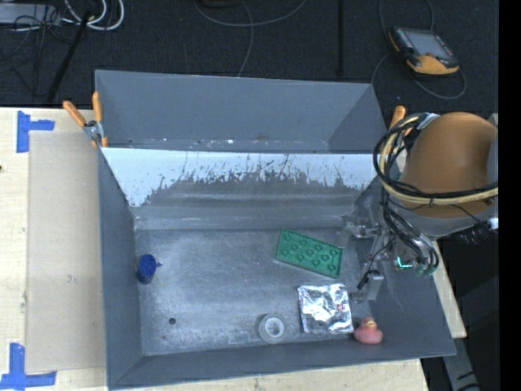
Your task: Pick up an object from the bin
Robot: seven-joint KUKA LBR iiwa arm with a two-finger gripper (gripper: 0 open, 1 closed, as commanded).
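Note:
My gripper hangs low at the bin's right side, close to the right wall. A green studded flat plate lies just left of it on the bin floor. Directly below-left of the gripper rests a crumpled silver foil packet. A small pink and orange toy sits by the front right corner, below the gripper. Nothing shows in the gripper's grasp.
A clear ring-shaped piece lies near the front wall, left of the foil packet. A small blue object sits far off at the left wall. The arm's orange dome and cables hang over the bin's right rim.

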